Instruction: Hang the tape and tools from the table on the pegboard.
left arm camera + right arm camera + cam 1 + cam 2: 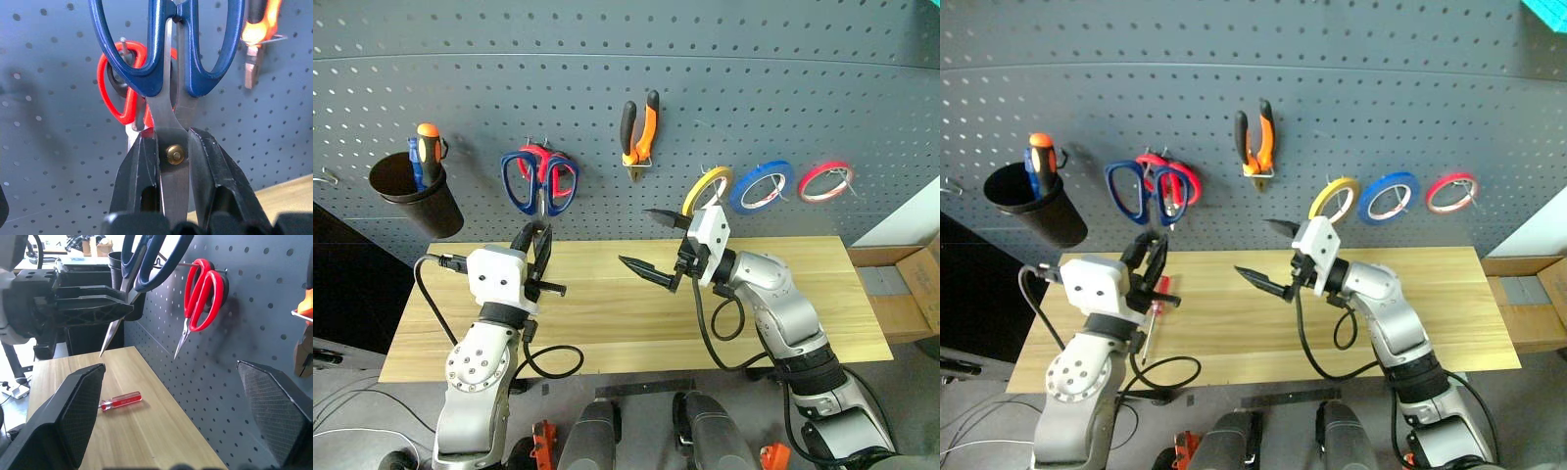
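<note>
A: Far left on the pegboard (pixel 724 59)?
B: A black cup (pixel 416 196) hangs there, an orange-and-black screwdriver (pixel 430 149) standing in it, with something blue beside that.

A: Next along?
B: Left gripper (pixel 173 147), raised in front of the board, clamped on the blue scissors (pixel 536 183) at the pivot, handles up, blades pointing down past the fingers. Their blue loops sit in front of the red scissors (pixel 200 296), which hang from a hook, tips down. Cannot tell whether the blue loops are on a hook.

A: Anything on the table (pixel 607 323)?
B: A small red screwdriver (pixel 121 400), lying flat below the left gripper, close to the board side. In the right eye view it shows just beside the left gripper's body.

A: Centre of the board?
B: Pliers (pixel 640 137), orange and black handles up, nose down, hung on a hook, well clear of both grippers.

A: Right gripper?
B: Right gripper (pixel 651 245) points toward the robot's left, fingers spread wide, nothing between them. It hangs above the table, in front of the board, below and to the right of the pliers.

A: And past it?
B: Three tape rolls in a row on hooks: yellow tape (pixel 707 189), just above the right wrist, then blue roll (pixel 761 187), then red roll (pixel 825 181).
</note>
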{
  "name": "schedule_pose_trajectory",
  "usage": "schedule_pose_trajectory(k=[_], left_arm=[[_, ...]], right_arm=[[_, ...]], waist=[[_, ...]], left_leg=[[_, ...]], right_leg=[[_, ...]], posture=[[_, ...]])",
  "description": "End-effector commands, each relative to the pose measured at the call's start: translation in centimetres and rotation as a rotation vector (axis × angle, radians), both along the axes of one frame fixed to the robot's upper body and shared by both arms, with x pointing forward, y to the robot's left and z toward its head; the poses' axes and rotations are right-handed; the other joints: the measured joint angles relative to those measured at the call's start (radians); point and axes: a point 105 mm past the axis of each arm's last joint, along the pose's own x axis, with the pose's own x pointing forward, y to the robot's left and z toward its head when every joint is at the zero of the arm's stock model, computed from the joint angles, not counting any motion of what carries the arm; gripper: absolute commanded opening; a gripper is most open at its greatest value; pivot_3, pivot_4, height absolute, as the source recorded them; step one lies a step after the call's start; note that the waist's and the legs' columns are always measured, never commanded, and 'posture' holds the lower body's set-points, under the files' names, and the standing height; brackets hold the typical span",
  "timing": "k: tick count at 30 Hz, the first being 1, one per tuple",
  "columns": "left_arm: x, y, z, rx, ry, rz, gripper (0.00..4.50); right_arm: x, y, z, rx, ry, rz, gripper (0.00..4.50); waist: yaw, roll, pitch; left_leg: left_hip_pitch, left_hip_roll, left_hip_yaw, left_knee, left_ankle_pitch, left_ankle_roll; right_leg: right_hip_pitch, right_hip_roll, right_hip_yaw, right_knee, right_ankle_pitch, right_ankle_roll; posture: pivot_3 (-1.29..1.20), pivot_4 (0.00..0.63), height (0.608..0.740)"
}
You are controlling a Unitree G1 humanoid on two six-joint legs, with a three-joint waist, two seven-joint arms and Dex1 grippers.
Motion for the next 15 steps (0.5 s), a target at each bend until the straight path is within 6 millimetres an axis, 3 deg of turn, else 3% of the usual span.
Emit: schedule_pose_trajectory(k=[1, 9, 15], left_arm=[[0.3, 0.5, 0.6, -0.007, -0.023, 0.012, 0.54], [1.6, 0.1, -1.1, -0.017, 0.074, -0.025, 0.54], [2.7, 0.2, -1.3, -0.022, 0.096, -0.025, 0.54]], right_arm=[[-0.4, 0.4, 1.4, 0.016, -0.065, 0.023, 4.50], [-0.4, 0.4, 1.8, 0.022, -0.081, 0.015, 4.50], [-0.4, 0.3, 1.8, 0.022, -0.084, 0.004, 4.50]], waist=[[0.000, 0.000, -0.002], [0.000, -0.001, -0.016], [-0.001, -0.001, -0.023]], left_leg=[[0.000, 0.000, 0.000, 0.000, 0.000, 0.000], [0.000, 0.000, 0.000, 0.000, 0.000, 0.000], [0.000, 0.000, 0.000, 0.000, 0.000, 0.000]], right_leg=[[0.000, 0.000, 0.000, 0.000, 0.000, 0.000], [0.000, 0.000, 0.000, 0.000, 0.000, 0.000], [0.000, 0.000, 0.000, 0.001, 0.000, 0.000]], posture=[[0.07, 0.193, 0.740], [0.05, 0.185, 0.740], [0.04, 0.184, 0.740]])
